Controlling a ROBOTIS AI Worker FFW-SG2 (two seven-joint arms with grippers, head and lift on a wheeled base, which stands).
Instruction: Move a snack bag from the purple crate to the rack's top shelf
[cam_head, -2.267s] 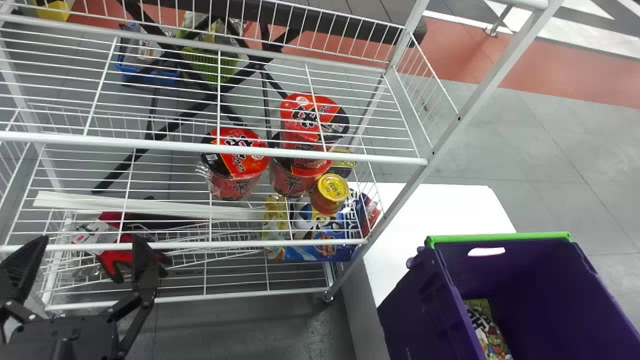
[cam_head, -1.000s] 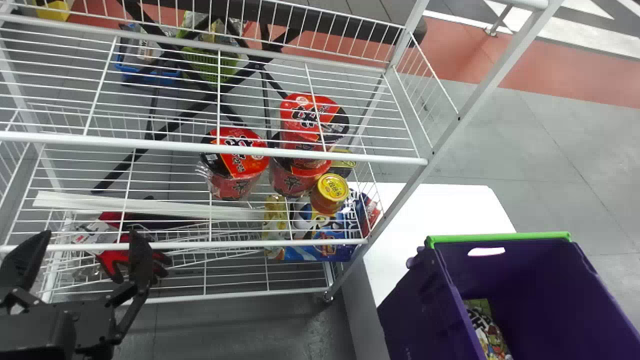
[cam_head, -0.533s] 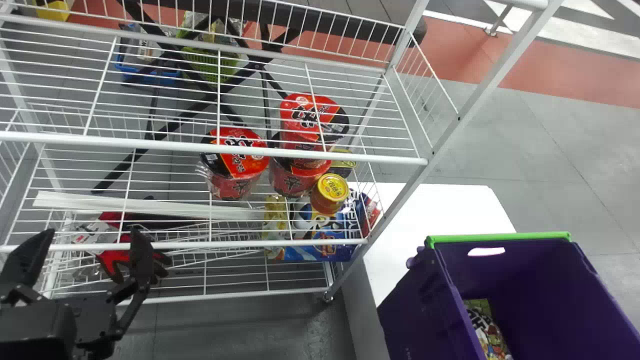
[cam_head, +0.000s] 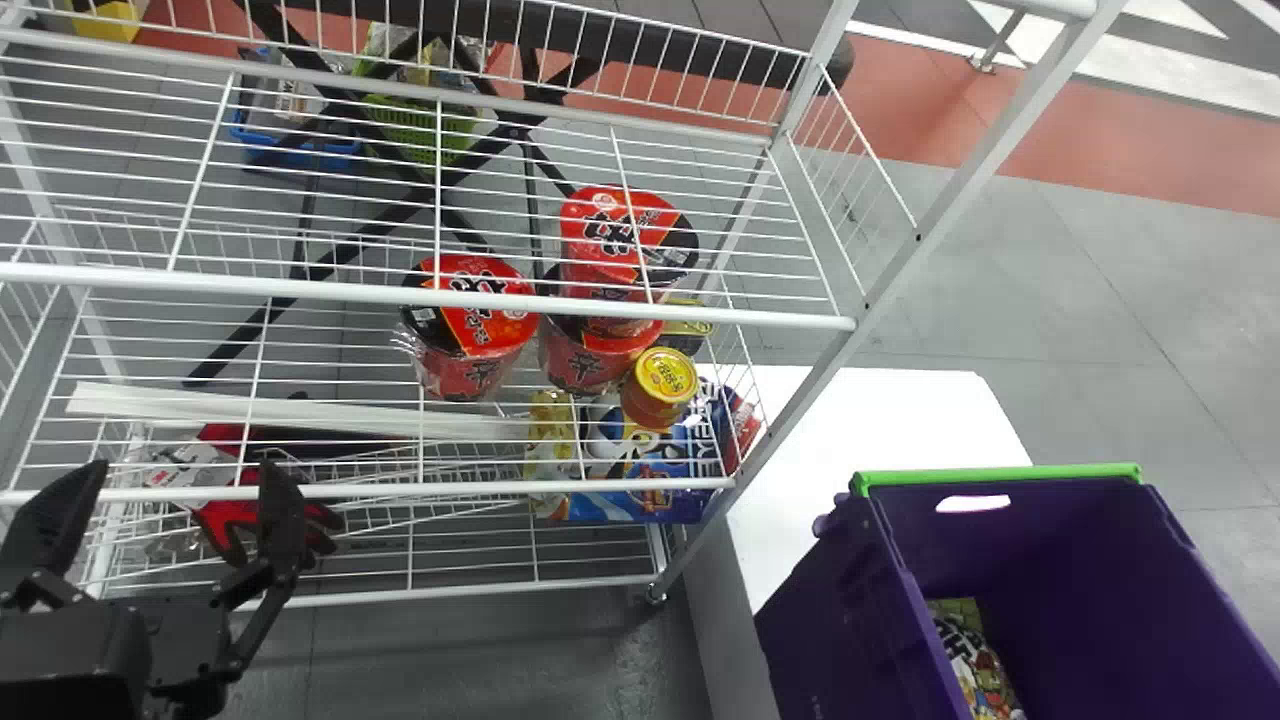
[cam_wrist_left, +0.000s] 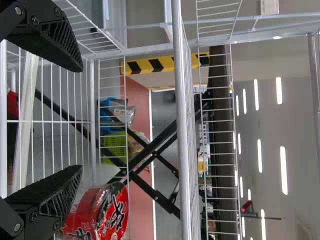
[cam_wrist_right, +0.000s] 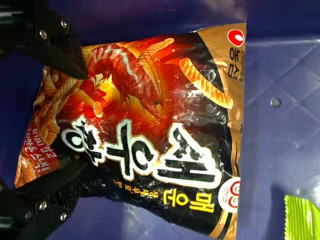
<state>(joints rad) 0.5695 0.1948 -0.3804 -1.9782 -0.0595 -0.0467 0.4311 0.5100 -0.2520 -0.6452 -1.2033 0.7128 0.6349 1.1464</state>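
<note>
Bordering the white surface (cam_head: 870, 420) is grey floor (cam_head: 1050, 300).

My head feed: one red noodle tub (cam_head: 475, 325) sits just left of two stacked red tubs (cam_head: 620, 235). Yellow-lidded can (cam_head: 657, 392) near that stack, right-hand side. Blue printed pack (cam_head: 655, 495) lower down, long white strip (cam_head: 300, 412) to its left, red gloves (cam_head: 232, 520) by the strip (I count fingers). Behind: blue basket (cam_head: 325, 157), green basket (cam_head: 425, 135), black crossed legs (cam_head: 513, 130). White table (cam_head: 870, 420) off right.
</note>
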